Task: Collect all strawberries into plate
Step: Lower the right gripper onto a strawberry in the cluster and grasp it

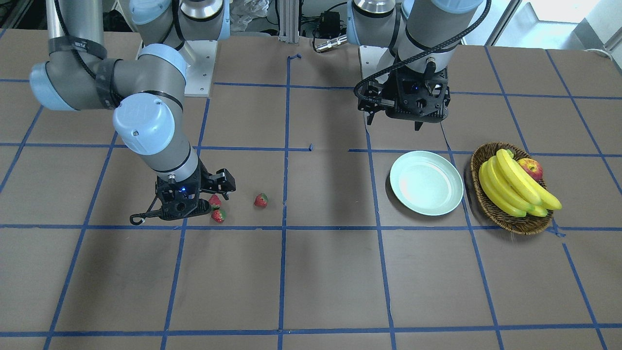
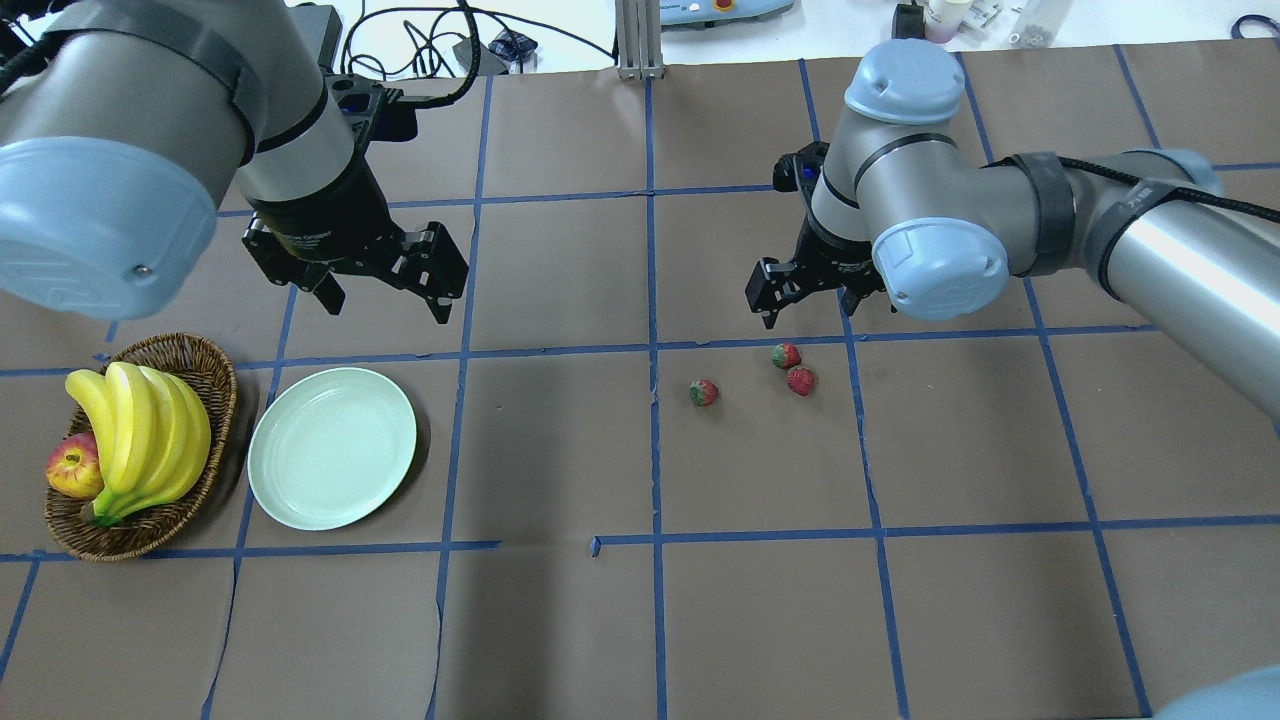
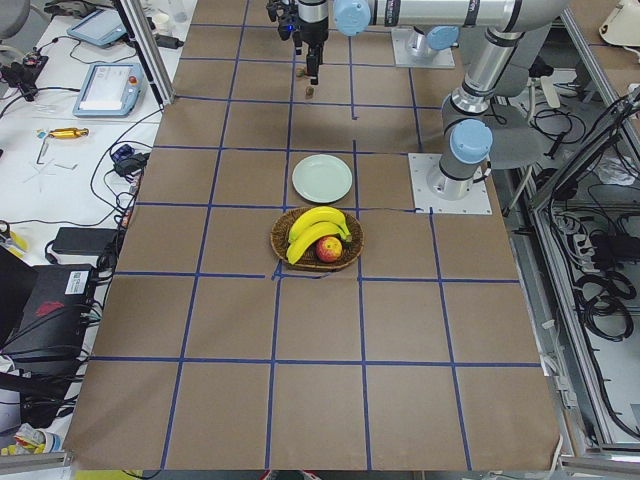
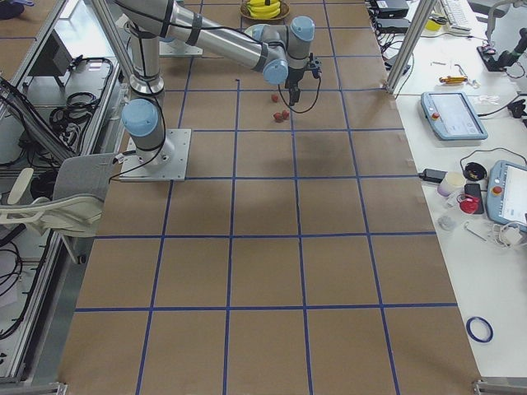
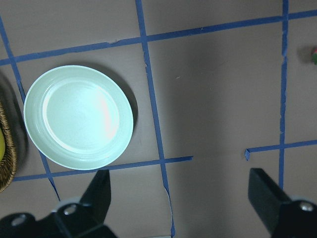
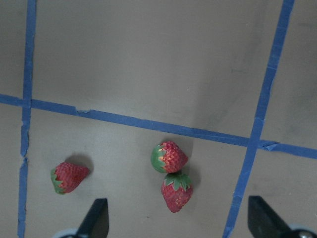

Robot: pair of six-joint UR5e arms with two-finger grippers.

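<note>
Neatly, blue tape (image 2: 656, 450) grids the table (image 2: 760, 620) under the plate (image 2: 332, 447).

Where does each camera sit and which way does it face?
Front-facing: across the table, facing the robot; right arm at view's left, left arm at right.
Overhead: behind the robot, looking forward and down; both arms.
Exterior left: table end by the basket; left arm's base near.
Exterior right: opposite end; right arm near.
Left wrist: down onto the plate; open left gripper.
Right wrist: down onto three strawberries; open right gripper.
Shared: front-facing and overhead both show plate, basket, strawberries.
</note>
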